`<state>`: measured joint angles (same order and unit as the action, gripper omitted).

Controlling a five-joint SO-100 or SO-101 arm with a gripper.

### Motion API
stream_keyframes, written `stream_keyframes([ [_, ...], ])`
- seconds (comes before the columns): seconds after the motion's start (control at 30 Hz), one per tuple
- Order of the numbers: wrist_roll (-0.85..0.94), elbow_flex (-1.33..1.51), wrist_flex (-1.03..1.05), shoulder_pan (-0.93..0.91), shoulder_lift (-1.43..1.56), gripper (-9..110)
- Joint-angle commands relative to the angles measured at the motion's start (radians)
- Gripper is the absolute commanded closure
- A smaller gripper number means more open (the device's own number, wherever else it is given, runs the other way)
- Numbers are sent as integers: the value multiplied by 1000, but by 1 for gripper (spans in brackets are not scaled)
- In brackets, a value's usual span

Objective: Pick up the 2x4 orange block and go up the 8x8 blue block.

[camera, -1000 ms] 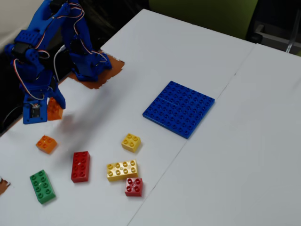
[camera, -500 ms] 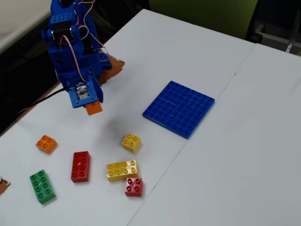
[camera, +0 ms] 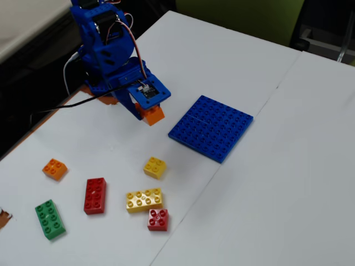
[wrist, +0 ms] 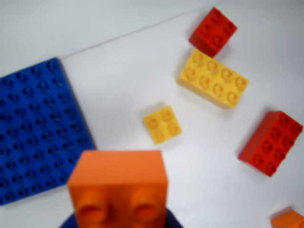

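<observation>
Gripper [camera: 148, 112] clamps the orange block [camera: 151, 114]; carry it level toward the blue plate [camera: 211, 127], frame centre, clearing studs.

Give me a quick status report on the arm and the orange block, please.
Gripper shut on 2x4 orange block, held above the table. 8x8 blue block bare, not yet reached. Path across looks clear.

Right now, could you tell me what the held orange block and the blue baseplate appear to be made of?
2x4 orange block: apparently hard moulded plastic, smooth and slightly glossy, with crisp edges and round studs. 8x8 blue block: seemingly the same plastic, thin and rigid, with regular moulded studs. The wrist view is blurred, so finer texture is unclear.
</observation>
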<state>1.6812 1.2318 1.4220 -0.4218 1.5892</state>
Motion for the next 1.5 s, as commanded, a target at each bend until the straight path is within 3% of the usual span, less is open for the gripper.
stream_keyframes([
  [0.0, 11, -164, 31, 58, -78, 101],
  [0.6, -37, -518, 267, 345, -433, 101],
  [1.47, -176, -695, 262, 397, -614, 101],
])
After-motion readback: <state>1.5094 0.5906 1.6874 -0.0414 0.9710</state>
